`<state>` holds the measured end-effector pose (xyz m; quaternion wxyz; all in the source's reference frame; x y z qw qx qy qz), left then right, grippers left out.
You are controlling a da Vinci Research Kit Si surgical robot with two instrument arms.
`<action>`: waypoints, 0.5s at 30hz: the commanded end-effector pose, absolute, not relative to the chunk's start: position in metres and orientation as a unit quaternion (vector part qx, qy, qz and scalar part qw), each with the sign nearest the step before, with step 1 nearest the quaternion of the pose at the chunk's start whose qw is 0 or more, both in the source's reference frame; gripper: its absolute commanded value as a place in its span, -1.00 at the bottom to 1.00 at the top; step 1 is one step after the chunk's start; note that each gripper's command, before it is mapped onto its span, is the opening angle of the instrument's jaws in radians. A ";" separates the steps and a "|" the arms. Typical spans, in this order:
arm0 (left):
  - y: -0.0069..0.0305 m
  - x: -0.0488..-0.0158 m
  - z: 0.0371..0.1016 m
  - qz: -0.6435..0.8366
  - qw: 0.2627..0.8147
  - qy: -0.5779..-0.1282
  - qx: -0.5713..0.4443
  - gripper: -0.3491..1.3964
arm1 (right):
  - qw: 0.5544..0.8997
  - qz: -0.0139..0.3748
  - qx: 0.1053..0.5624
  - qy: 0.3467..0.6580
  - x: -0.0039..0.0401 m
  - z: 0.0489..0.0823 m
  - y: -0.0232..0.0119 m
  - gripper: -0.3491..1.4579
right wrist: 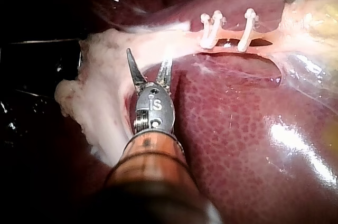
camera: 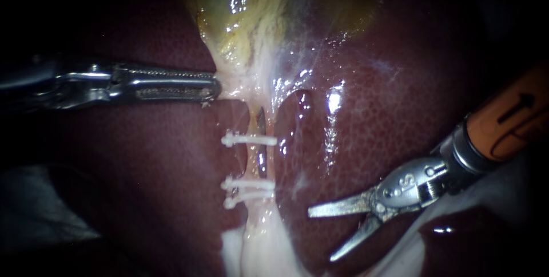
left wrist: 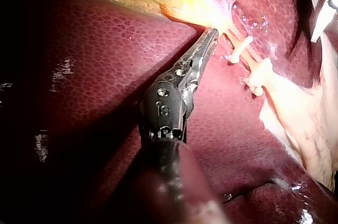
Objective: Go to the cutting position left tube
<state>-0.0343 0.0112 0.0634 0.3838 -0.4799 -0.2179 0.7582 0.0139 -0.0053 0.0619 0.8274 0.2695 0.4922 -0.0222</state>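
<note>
The left tube runs down from the gallbladder across the liver. One white clip sits on it, and two more clips lie close together further down. My right instrument has two thin blades standing open, down and to the right of the clips and clear of the tube. In the right wrist view the blades hover over pale tissue short of the clips. My left instrument is shut on pale tissue at the gallbladder's neck, as the left wrist view also shows.
A thick strip of pale tissue continues below the lower clips. A dark slit opens beside the tube between the clips. Pale tissue lies under my right instrument's orange shaft. Dark liver fills both sides.
</note>
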 end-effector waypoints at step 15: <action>0.0121 -0.0281 0.0565 0.747 0.399 -0.217 -0.485 -1.00 | 0.825 -0.025 0.277 0.491 0.0154 0.0623 -0.0044 0.97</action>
